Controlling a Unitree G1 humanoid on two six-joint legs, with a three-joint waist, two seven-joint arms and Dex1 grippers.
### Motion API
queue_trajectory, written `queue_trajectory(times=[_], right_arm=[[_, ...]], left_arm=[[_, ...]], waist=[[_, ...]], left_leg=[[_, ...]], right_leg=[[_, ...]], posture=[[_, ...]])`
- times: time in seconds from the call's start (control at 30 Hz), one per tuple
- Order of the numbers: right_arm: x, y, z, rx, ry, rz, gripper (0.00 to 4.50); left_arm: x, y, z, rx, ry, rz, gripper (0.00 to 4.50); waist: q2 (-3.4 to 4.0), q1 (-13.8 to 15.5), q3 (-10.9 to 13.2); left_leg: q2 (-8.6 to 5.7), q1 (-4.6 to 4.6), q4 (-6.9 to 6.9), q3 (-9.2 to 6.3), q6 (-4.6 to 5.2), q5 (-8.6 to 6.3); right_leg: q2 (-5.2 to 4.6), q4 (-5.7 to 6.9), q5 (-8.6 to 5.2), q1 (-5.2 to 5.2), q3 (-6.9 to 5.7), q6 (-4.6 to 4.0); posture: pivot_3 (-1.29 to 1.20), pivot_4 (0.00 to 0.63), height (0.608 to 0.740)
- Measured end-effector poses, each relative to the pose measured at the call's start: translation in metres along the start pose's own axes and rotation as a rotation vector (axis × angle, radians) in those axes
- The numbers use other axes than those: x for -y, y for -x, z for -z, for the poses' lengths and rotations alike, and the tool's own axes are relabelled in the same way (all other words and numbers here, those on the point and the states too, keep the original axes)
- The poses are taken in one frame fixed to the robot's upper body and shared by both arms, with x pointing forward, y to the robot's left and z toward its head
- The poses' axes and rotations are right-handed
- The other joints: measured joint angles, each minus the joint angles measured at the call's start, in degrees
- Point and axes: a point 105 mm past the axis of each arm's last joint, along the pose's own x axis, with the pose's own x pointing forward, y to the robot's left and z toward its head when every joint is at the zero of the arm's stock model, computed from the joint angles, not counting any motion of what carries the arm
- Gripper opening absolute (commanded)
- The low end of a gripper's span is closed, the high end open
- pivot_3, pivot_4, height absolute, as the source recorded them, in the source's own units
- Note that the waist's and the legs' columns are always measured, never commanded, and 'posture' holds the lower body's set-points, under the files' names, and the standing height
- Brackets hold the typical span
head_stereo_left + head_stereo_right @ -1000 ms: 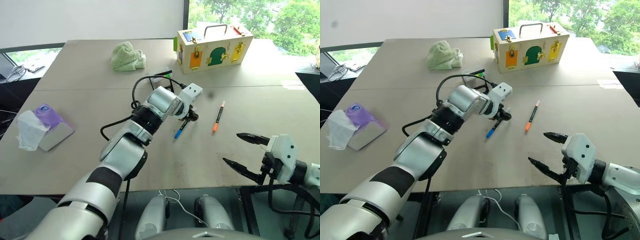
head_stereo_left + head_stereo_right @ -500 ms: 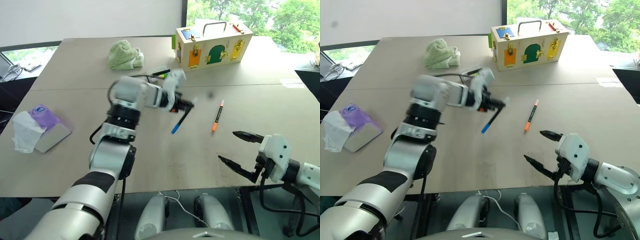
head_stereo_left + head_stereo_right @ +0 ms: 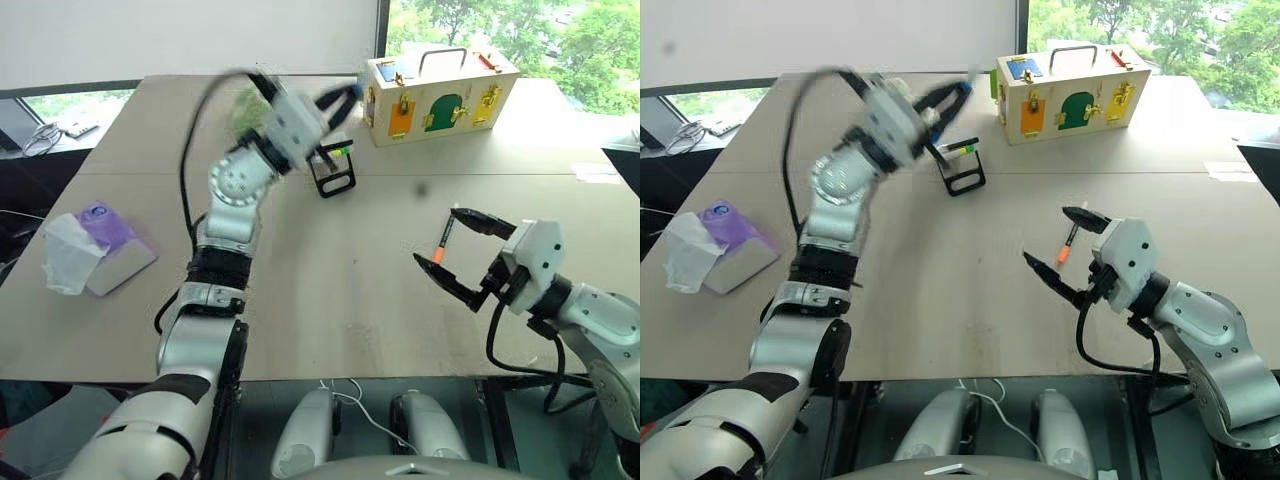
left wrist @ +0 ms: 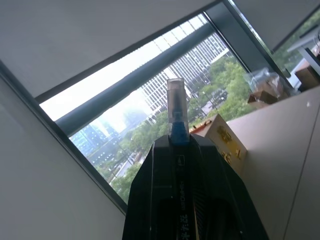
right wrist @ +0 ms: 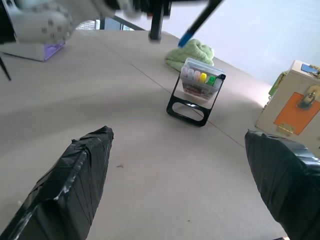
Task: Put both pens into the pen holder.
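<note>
My left gripper (image 3: pixel 335 98) is raised above the table, shut on the blue-capped pen (image 4: pixel 177 112). The pen sticks out past the fingertips, a little above and beside the pen holder (image 3: pixel 335 170). The holder is a small black frame with a clear top tray, and coloured markers show in it (image 5: pixel 197 80). The orange pen (image 3: pixel 441 238) lies flat on the table. My right gripper (image 3: pixel 437 236) hovers open over it, and the pen shows between the fingers from above. Whether they touch I cannot tell.
A wooden latch box (image 3: pixel 440 85) with a handle stands at the far edge, right of the holder. A green cloth (image 5: pixel 192 54) lies behind the holder. A tissue pack with a purple wrapper (image 3: pixel 95 245) sits at the left. The table edge runs close under my right arm.
My left arm swung up and back off the table, carrying the blue pen to just above the holder. My right gripper rose and moved left, over the orange pen, still open.
</note>
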Motion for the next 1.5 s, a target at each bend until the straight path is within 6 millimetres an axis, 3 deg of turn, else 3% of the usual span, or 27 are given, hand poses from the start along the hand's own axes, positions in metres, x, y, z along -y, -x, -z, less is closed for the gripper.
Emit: queue_trajectory(times=[0.13, 0.3, 0.57, 0.73, 1.0, 1.23, 1.4, 1.47, 1.5], right_arm=[[0.001, 0.000, 0.001, -0.011, -0.009, 0.000, 4.50], [0.005, 0.002, -0.002, -0.028, -0.004, 0.021, 4.50], [0.005, 0.004, -0.008, -0.030, -0.004, 0.058, 4.50], [0.006, 0.005, -0.007, -0.032, -0.008, 0.071, 4.50], [0.004, 0.010, -0.005, -0.042, -0.012, 0.091, 4.50], [0.003, 0.018, -0.010, -0.037, 0.003, 0.138, 4.50], [0.002, 0.019, -0.012, -0.030, 0.007, 0.178, 4.50], [0.002, 0.020, -0.010, -0.040, -0.007, 0.189, 4.50], [0.000, 0.018, -0.008, -0.046, -0.029, 0.181, 4.50]], left_arm=[[0.012, 0.003, 0.012, -0.018, -0.079, 0.053, 0.07], [0.003, 0.002, 0.018, -0.044, -0.180, 0.044, 0.07], [-0.028, -0.015, -0.004, 0.056, -0.078, -0.097, 0.07], [-0.026, -0.021, 0.000, 0.025, -0.050, -0.088, 0.07], [-0.010, -0.018, 0.029, -0.144, -0.025, -0.028, 0.07], [-0.017, -0.026, 0.023, -0.130, -0.025, -0.035, 0.07], [-0.026, -0.035, 0.009, -0.010, 0.213, -0.119, 0.07], [-0.037, -0.042, 0.004, 0.055, 0.427, -0.175, 0.07], [-0.050, -0.051, 0.000, 0.133, 0.770, -0.234, 0.07]], waist=[[-0.01, -0.35, 0.01], [-0.01, -0.41, 0.01], [0.00, -0.40, 0.01], [0.00, -0.44, 0.01], [0.00, -0.44, 0.01], [0.00, -0.37, 0.01], [0.00, -0.43, 0.01], [-0.01, -0.53, 0.01], [0.00, -0.61, 0.01]], left_leg=[[-0.05, -0.21, 0.04, -0.09, 0.05, -0.03], [-0.10, -0.32, 0.08, -0.22, 0.08, -0.05], [-0.14, -0.68, 0.78, -0.58, 0.18, -0.11], [-0.16, -0.66, 0.80, -0.59, 0.20, -0.12], [-0.16, -0.67, 0.80, -0.61, 0.19, -0.12], [-0.17, -0.68, 0.81, -0.59, 0.20, -0.12], [-0.16, -0.68, 0.82, -0.59, 0.19, -0.12], [-0.15, -0.71, 0.87, -0.61, 0.19, -0.12], [-0.13, -0.75, 0.93, -0.66, 0.20, -0.12]], right_leg=[[0.01, 0.01, 0.00, -0.14, -0.13, 0.04], [0.00, 0.03, -0.02, -0.20, -0.28, 0.08], [-0.02, 0.11, 0.02, -0.14, -0.70, 0.16], [0.01, 0.16, 0.05, -0.12, -0.68, 0.21], [0.01, 0.16, 0.06, -0.13, -0.68, 0.22], [0.00, 0.15, 0.06, -0.13, -0.68, 0.22], [0.01, 0.16, 0.05, -0.13, -0.68, 0.22], [0.01, 0.18, 0.05, -0.12, -0.69, 0.22], [0.01, 0.20, 0.05, -0.12, -0.71, 0.22]], posture=[[0.00, 0.150, 0.740], [0.00, 0.150, 0.740], [0.00, 0.150, 0.740], [0.00, 0.150, 0.740], [0.00, 0.150, 0.740], [0.00, 0.150, 0.740], [0.00, 0.150, 0.740], [0.00, 0.150, 0.740], [0.00, 0.150, 0.740]])
